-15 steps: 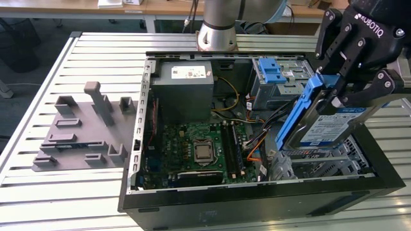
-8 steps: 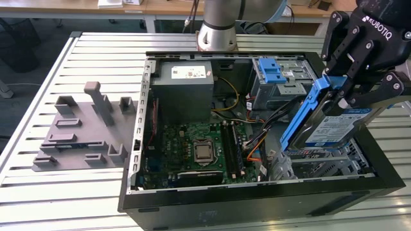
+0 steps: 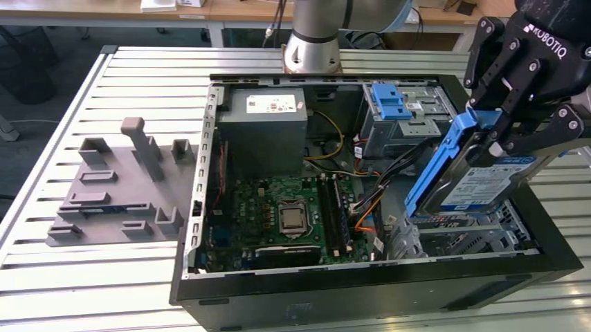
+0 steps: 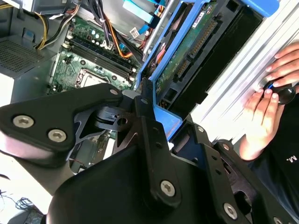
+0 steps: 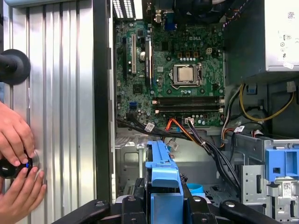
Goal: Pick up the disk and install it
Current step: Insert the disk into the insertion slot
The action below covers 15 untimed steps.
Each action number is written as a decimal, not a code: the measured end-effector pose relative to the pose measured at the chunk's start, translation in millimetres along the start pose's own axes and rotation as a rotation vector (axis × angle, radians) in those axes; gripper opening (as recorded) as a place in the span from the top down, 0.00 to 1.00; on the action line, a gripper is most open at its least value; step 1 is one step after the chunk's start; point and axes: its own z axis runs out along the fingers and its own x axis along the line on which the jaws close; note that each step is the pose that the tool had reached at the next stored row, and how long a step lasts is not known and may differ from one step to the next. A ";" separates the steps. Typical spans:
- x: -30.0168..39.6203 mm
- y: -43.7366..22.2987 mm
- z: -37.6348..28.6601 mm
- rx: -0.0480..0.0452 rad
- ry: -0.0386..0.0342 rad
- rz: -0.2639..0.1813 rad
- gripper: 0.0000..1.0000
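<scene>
Black and angular, the gripper (image 3: 513,135) has its jointed metal fingers closed on the disk (image 3: 480,176), pinching it across its flat faces. The disk hangs tilted in the air over the corner of the computer case (image 3: 369,290) at the exterior view's right, above a silver perforated drive cage (image 3: 461,235) and clear of it. It is a flat silver-grey slab with a blue-and-white label on the face seen in the exterior view, and glossy blue plastic rails (image 3: 434,166) run along its edges. In the second wrist view its underside shows a green circuit board (image 4: 187,60) with a dark connector strip.

The case is a black tower lying on its side with the panel off, resting on a ribbed aluminium table (image 3: 111,277). Inside lie a green motherboard (image 3: 286,207) with a square metal-capped processor (image 3: 293,218), a plain grey power supply box (image 3: 263,128) with a white sticker, bundles of black, orange and yellow cables (image 3: 369,187), and a blue plastic latch (image 3: 392,104) on a metal bay.

On the table at the exterior view's left sits a matte grey moulded fixture (image 3: 111,194) of blocky posts and slots. In the first wrist view a person's hand (image 5: 16,135) and a second hand (image 5: 21,196) close around a small dark round object (image 5: 9,167) on the table beside the case.
</scene>
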 end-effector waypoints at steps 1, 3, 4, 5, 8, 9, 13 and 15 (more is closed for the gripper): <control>0.0 -1.0 0.1 0.0000 0.0000 0.000 0.64; -0.1 -2.8 0.4 0.0000 0.0001 0.000 0.64; -0.1 -2.9 0.4 0.0000 0.0001 0.000 0.64; -0.1 -2.9 0.4 0.0000 0.0001 0.000 0.64; -0.1 -3.1 0.4 0.0000 0.0000 0.000 0.64; -0.1 -3.1 0.5 0.0000 0.0000 0.000 0.64; 0.0 -3.8 1.7 0.0004 0.0000 0.000 0.64; 0.0 -5.0 2.7 0.0005 0.0002 0.000 0.64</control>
